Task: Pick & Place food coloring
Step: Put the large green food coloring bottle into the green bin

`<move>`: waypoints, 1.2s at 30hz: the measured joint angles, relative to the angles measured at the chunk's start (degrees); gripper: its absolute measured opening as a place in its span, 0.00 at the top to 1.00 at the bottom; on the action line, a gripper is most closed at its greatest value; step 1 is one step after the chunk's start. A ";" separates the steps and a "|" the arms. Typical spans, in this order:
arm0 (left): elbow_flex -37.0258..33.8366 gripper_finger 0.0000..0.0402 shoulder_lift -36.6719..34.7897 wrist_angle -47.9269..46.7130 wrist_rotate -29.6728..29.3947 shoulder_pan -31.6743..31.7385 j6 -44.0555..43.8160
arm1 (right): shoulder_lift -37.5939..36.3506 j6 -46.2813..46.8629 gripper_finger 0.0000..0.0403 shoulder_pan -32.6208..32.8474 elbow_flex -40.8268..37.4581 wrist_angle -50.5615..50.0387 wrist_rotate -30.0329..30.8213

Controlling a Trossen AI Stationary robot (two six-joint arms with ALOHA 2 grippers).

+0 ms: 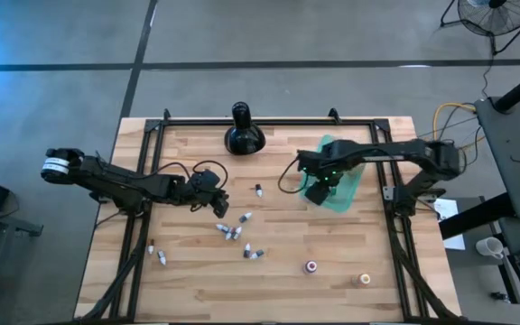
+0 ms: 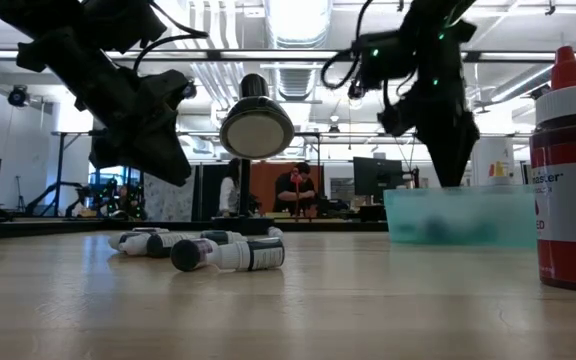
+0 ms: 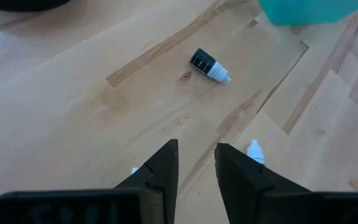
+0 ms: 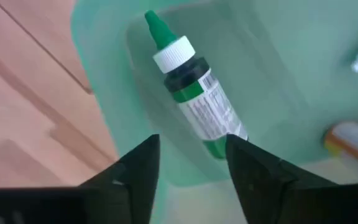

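Observation:
Several small white-and-dark food coloring vials (image 1: 233,232) lie on their sides on the wooden table, also in the low view (image 2: 218,252). A green dropper bottle (image 4: 191,87) lies inside the teal container (image 1: 337,185), with other bottles (image 4: 353,140) beside it. My right gripper (image 4: 192,163) hangs open over the container, its fingers on either side of the green bottle's base; I cannot tell whether they touch it. My left gripper (image 3: 196,163) hovers above the table near the vials (image 1: 217,204), open by a narrow gap and empty. One vial (image 3: 209,65) lies ahead of it.
A black bulbous long-necked object (image 1: 242,134) stands at the table's far middle. Two upright bottles (image 1: 311,266) (image 1: 365,279) stand near the front edge; a red one looms at the right of the low view (image 2: 568,170). Two vials (image 1: 157,253) lie at the near left.

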 joint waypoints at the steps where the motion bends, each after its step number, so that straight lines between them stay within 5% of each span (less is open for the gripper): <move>1: 0.00 0.80 0.00 -0.10 0.29 0.00 -0.55 | 1.24 -2.34 0.54 0.04 0.29 0.00 0.01; 8: 0.00 0.80 0.00 -1.27 0.43 -0.02 -2.82 | 7.25 -14.80 0.41 0.11 1.08 0.70 2.04; 15: 0.00 0.80 0.00 -1.27 0.40 -0.02 -2.97 | 11.27 -22.04 0.38 -1.14 0.45 3.62 2.39; 27: 0.00 0.80 0.00 -1.25 0.21 -0.02 -5.69 | 13.96 -24.58 0.63 -5.35 -0.33 7.26 -4.27; 32: 0.00 0.80 0.00 -1.23 -0.17 -0.02 -6.07 | 8.86 -22.10 0.76 -6.55 0.83 7.72 -3.87; 36: 0.00 0.80 0.00 -0.99 -0.38 0.01 -6.09 | 2.64 -16.85 0.77 -6.49 2.91 7.90 -2.18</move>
